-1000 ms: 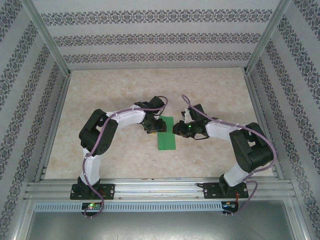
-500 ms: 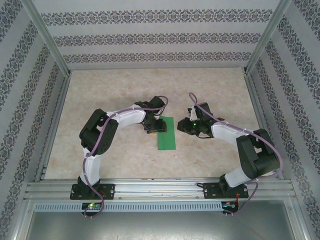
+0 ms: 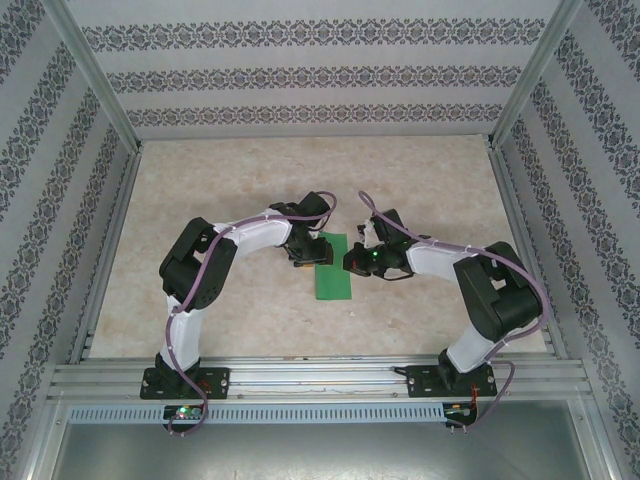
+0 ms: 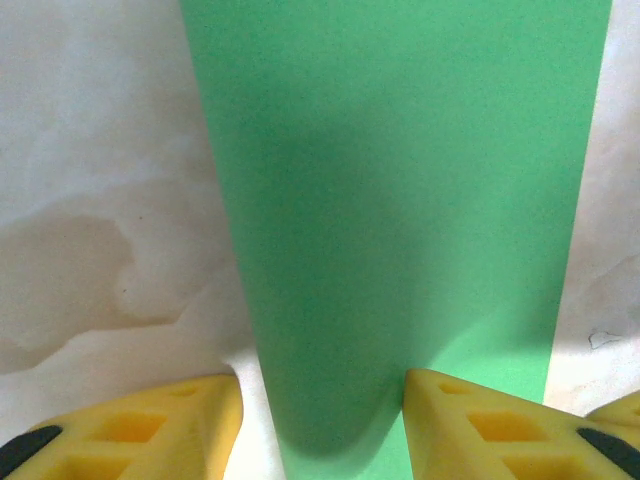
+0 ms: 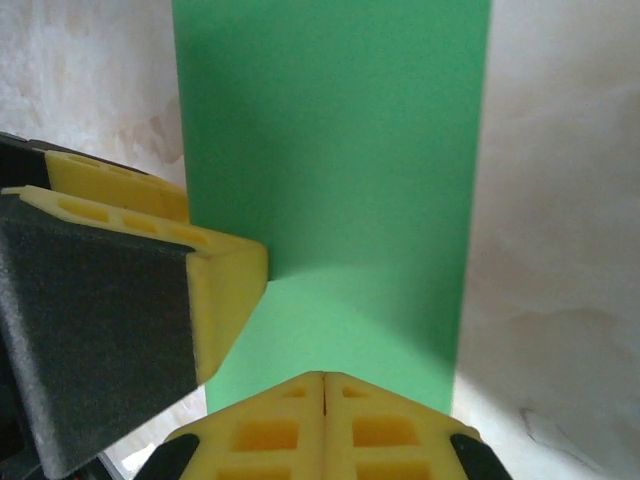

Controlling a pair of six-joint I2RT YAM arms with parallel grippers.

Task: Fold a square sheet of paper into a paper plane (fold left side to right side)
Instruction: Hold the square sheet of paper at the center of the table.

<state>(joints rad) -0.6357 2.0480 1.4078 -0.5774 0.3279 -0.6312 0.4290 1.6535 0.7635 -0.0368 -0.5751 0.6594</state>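
Unclear from above, plain up close: left jaws spread over thin bright green folded paper point(image 4: 400, 200), right jaws pressed together.

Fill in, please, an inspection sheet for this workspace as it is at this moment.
Surface: beige marbled table, no marks or spills.
Job's things: green sheet of paper, a narrow rectangle lying flat in the middle, between the two wrists.
Clutter: nothing seen.
Grippers: left gripper open, its fingers apart at the paper's left long edge; right gripper shut, fingertips together at the paper's opposite long edge, nothing visible between them.
Cables: purple cables run along both arms and loop above the wrists, clear of the paper.
Surroundings: patterned walls on three sides, aluminium frame at the near edge.
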